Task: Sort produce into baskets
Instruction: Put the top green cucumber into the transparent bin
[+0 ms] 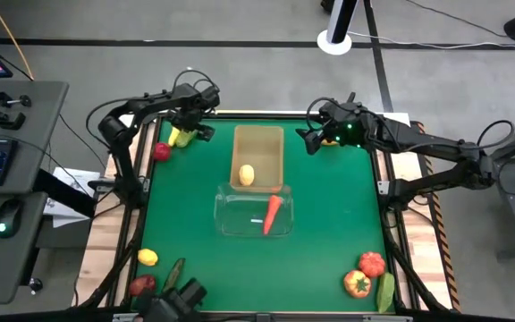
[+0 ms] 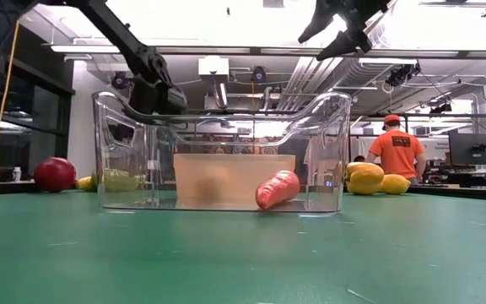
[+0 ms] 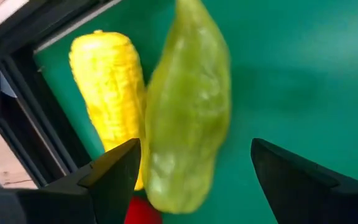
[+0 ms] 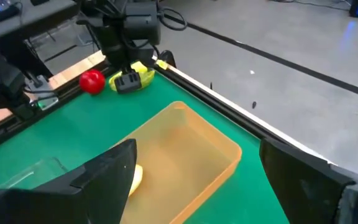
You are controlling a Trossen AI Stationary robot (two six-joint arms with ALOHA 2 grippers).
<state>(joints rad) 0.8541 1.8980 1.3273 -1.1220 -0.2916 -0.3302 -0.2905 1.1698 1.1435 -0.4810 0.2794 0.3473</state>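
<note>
A pale green vegetable (image 3: pixel 188 106) lies on the green table beside a yellow corn cob (image 3: pixel 107 106), at the far left corner. My left gripper (image 3: pixel 196 149) hangs open just above them, pointing down, one finger on each side of the green vegetable; from above my left gripper (image 1: pixel 190 132) hides most of both. A red apple (image 1: pixel 162 151) lies next to them. The tan basket (image 1: pixel 259 134) holds a lemon (image 1: pixel 247 174). The clear basket (image 1: pixel 231 219) holds a red carrot (image 1: pixel 273 213). My right gripper (image 1: pixel 313 141) hangs open in the air beyond the tan basket's far right corner.
At the near left lie a lemon (image 1: pixel 148 258), a red piece (image 1: pixel 141 284) and a dark green one (image 1: pixel 175 271). At the near right lie a tomato (image 1: pixel 372 263), an orange pepper (image 1: pixel 357 284) and a green piece (image 1: pixel 385 291). A person (image 2: pixel 397 148) stands beyond the table.
</note>
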